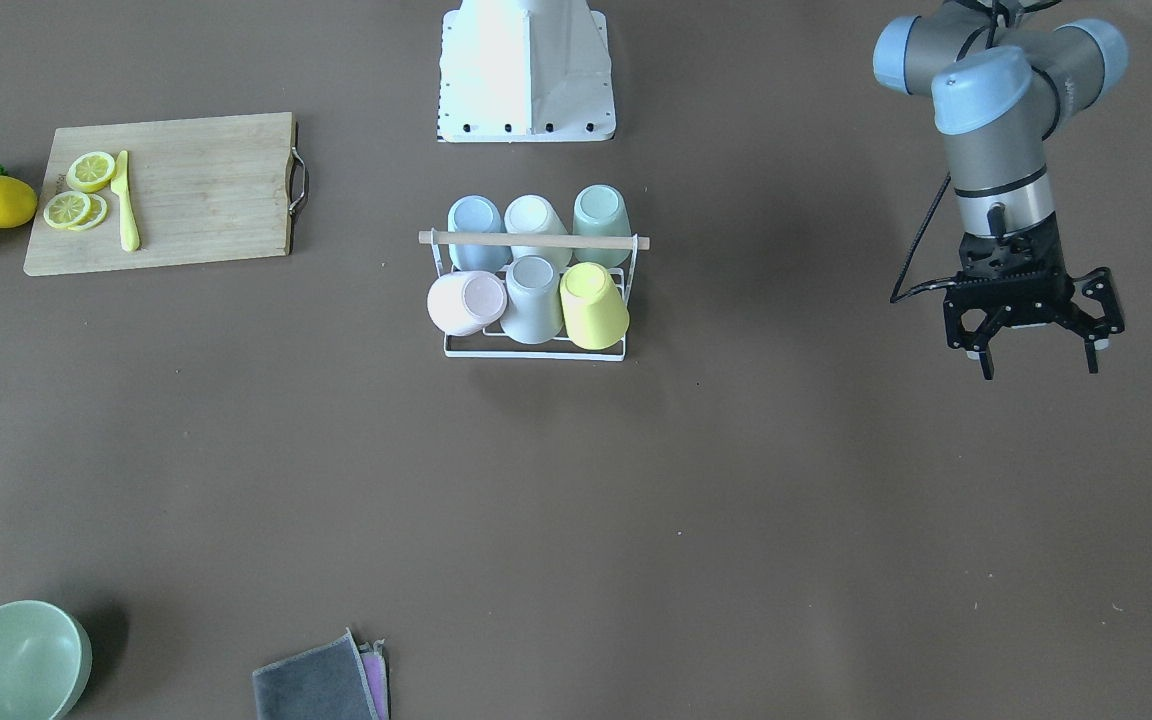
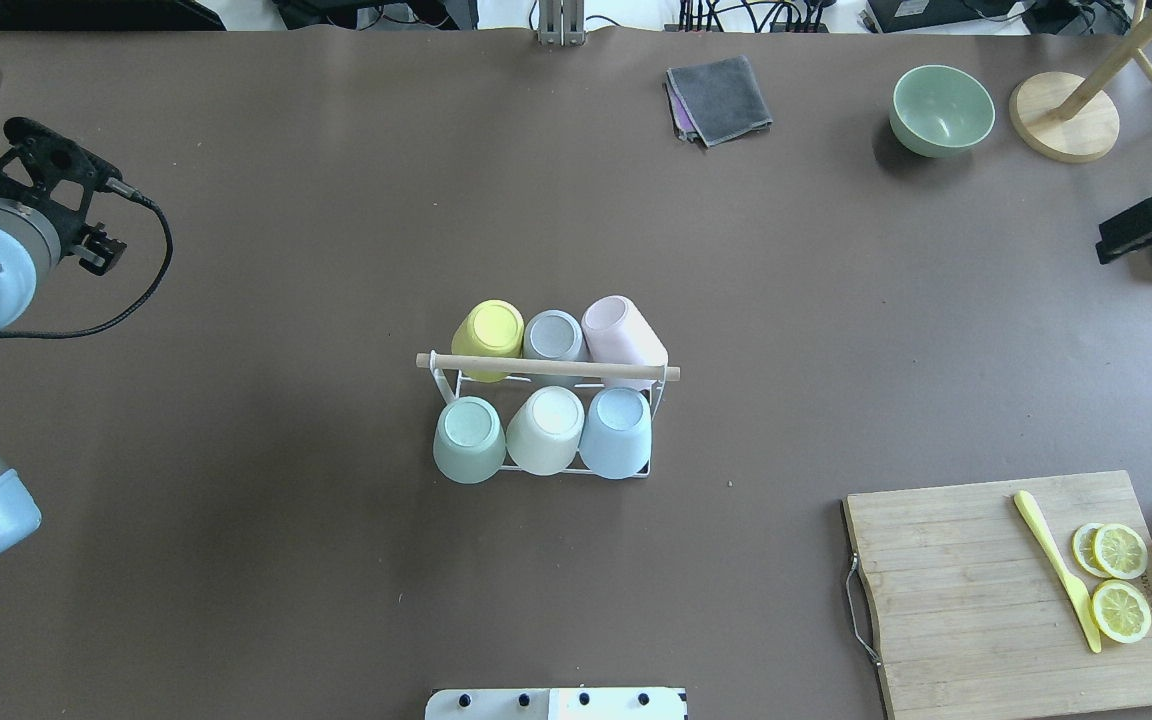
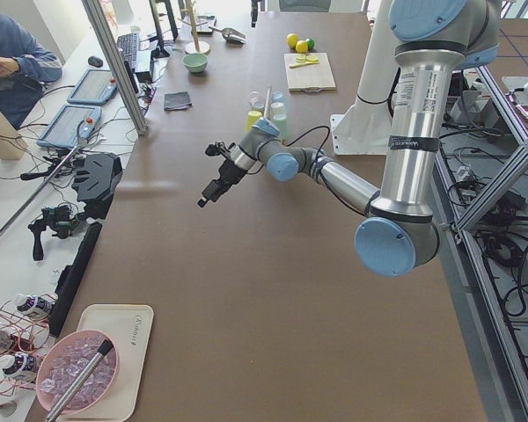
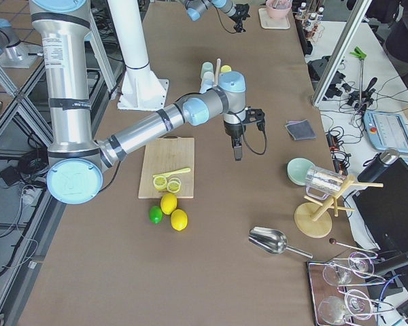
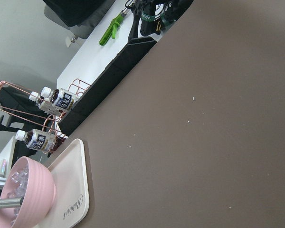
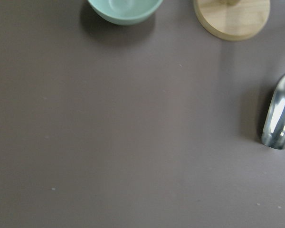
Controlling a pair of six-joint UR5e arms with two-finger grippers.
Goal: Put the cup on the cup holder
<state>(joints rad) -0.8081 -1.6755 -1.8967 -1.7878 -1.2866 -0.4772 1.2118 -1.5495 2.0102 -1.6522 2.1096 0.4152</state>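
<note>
The cup holder (image 2: 548, 367) sits mid-table with six cups (image 2: 546, 430) on it (full, we judge). Our left gripper (image 1: 1040, 365) hangs wide, empty, well apart; the right gripper (image 4: 237, 151) is empty too, but whether it is open we cannot tell. We should back away high.

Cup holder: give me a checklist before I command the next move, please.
1. Free prong on the cup holder: not ok, six cups fill both rows.
2. Every cup seated: cannot tell; the pink cup leans outward, and the other five sit upside down.
3. The left gripper open and empty: ok.
4. The right gripper open: cannot tell, no view shows the gap between its fingers.
5. Both arms apart from the holder: ok.
</note>
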